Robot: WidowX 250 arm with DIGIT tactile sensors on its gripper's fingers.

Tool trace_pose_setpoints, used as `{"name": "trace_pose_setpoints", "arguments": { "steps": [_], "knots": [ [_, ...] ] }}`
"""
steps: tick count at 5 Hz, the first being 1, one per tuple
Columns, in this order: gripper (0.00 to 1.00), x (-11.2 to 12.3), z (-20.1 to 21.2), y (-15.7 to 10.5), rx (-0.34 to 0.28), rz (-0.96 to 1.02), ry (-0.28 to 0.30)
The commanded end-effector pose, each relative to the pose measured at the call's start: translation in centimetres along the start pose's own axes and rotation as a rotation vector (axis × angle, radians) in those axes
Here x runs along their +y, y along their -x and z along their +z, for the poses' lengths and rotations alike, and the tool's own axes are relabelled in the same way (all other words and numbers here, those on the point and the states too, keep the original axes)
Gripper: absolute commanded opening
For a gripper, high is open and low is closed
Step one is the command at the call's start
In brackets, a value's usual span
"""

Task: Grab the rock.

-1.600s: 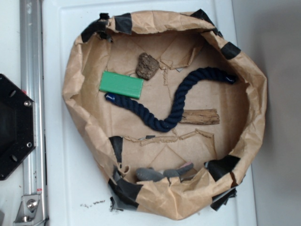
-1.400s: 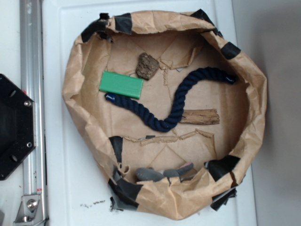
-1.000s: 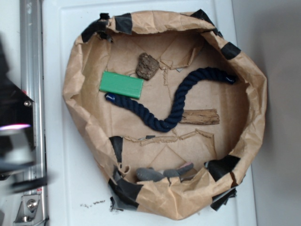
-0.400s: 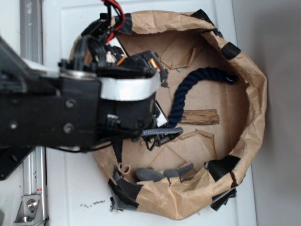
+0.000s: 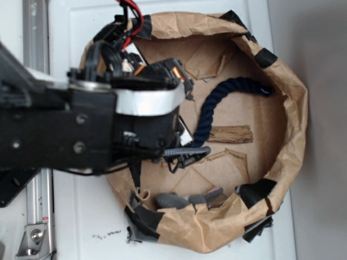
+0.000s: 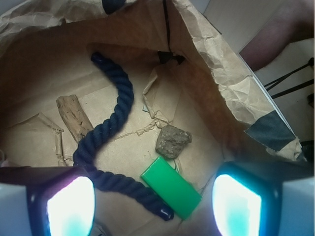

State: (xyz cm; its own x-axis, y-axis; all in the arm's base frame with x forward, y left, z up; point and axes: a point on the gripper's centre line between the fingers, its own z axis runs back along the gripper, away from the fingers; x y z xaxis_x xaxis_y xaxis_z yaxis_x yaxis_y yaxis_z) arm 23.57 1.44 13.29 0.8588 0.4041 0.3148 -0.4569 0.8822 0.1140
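The gripper (image 6: pixel 152 196) is hovering with fingers spread wide and empty; the rock (image 6: pixel 173 141) is lying ahead between them, just beyond the green block (image 6: pixel 171 187), touching nothing.

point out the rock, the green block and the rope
rock (image 6: pixel 173 141), wrist view, middle of its craggy top
green block (image 6: pixel 172 188), wrist view, centre of its flat face
rope (image 6: pixel 116 119), wrist view, mid-length of the dark blue strand

Mottled brown rock (image 6: pixel 173 140), green block (image 6: pixel 172 187), navy rope (image 6: pixel 113 140)
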Motion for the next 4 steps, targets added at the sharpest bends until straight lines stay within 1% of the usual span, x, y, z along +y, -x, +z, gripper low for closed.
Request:
{"name": "trace_pose_setpoints", "arguments": {
  "steps": [1,2,3,4],
  "knots": [
    [1.00,1.9,-9.0,-1.0,0.063,0.067,-0.002],
    [1.00,4.1,-9.3,-1.2,0.048,0.077,0.006],
    [1.00,5.3,-9.0,-1.6,0.037,0.082,0.013],
    [1.00,5.4,-9.2,-1.8,0.032,0.070,-0.003]
  ]
}}
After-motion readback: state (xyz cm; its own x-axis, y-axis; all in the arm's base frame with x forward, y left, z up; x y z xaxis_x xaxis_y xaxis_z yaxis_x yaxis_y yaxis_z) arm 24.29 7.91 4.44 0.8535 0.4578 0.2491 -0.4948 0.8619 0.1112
